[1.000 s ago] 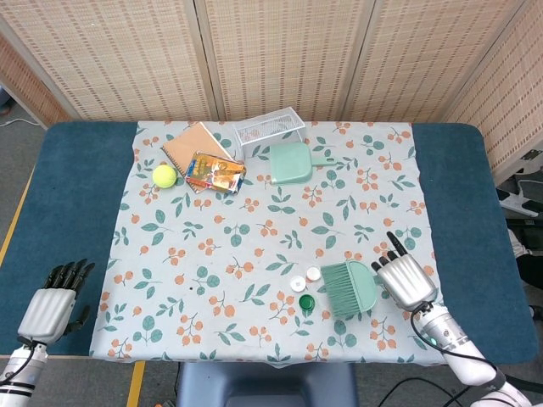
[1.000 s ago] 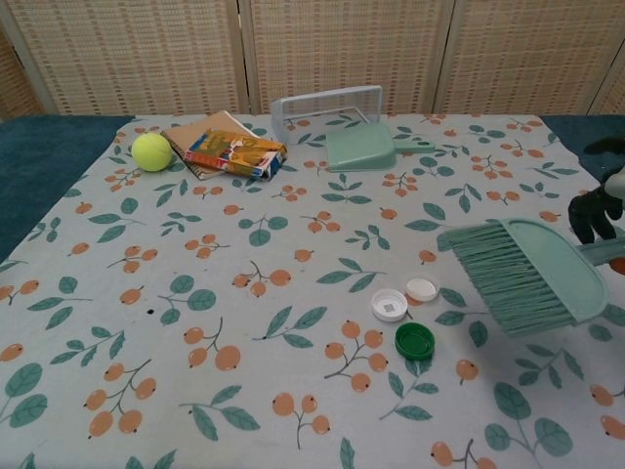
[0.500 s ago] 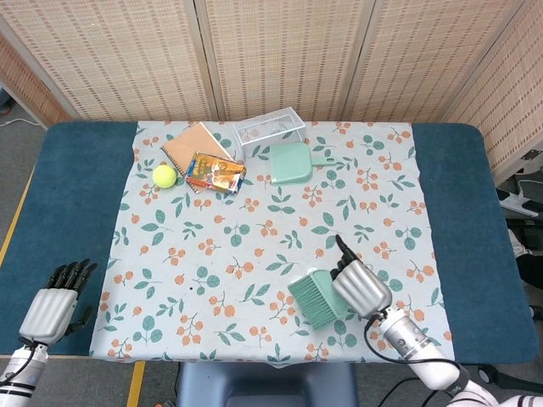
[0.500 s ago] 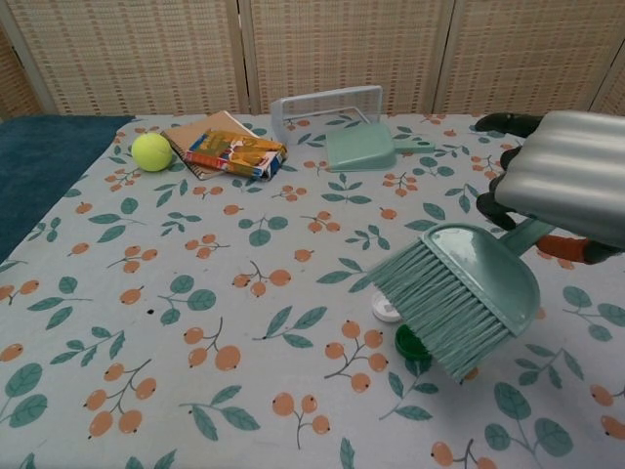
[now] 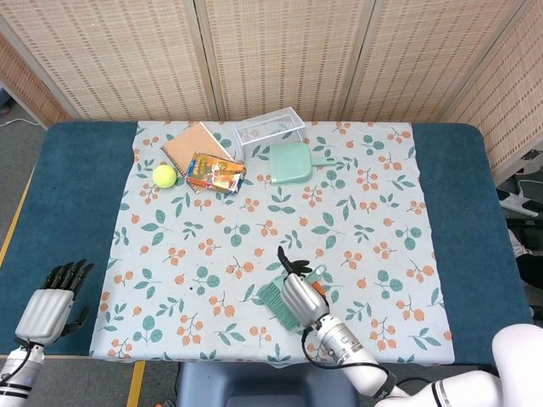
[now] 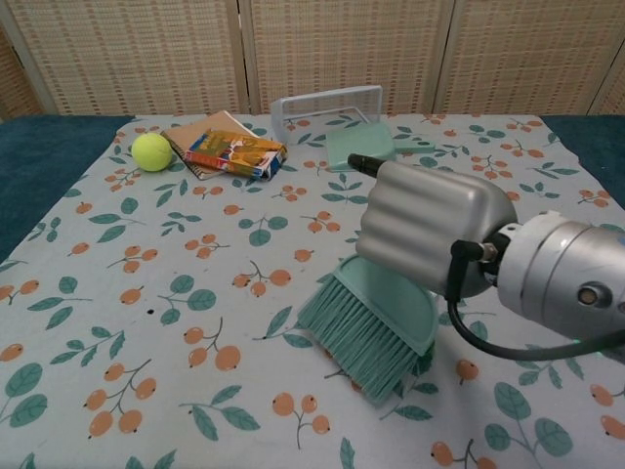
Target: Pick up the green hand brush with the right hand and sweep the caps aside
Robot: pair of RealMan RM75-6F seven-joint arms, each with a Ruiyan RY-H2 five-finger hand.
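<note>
My right hand (image 5: 297,292) grips the handle of the green hand brush (image 5: 277,303) near the front edge of the floral cloth. In the chest view the right hand (image 6: 430,230) fills the middle right, and the green hand brush (image 6: 369,327) slants down to the left with its bristles on the cloth. No caps show in either view; the brush and hand cover the spot where they lay. My left hand (image 5: 53,303) rests at the table's front left corner, holding nothing, fingers extended.
At the back stand a wire basket (image 5: 269,127), a green dustpan (image 5: 293,161), a notebook with a colourful book (image 5: 208,165) on it, and a tennis ball (image 5: 165,175). The blue table (image 5: 462,212) shows on both sides of the cloth.
My right hand carried the brush from the right over to the left, across the caps. The white and green caps seen before are now covered. The left hand stayed put.
</note>
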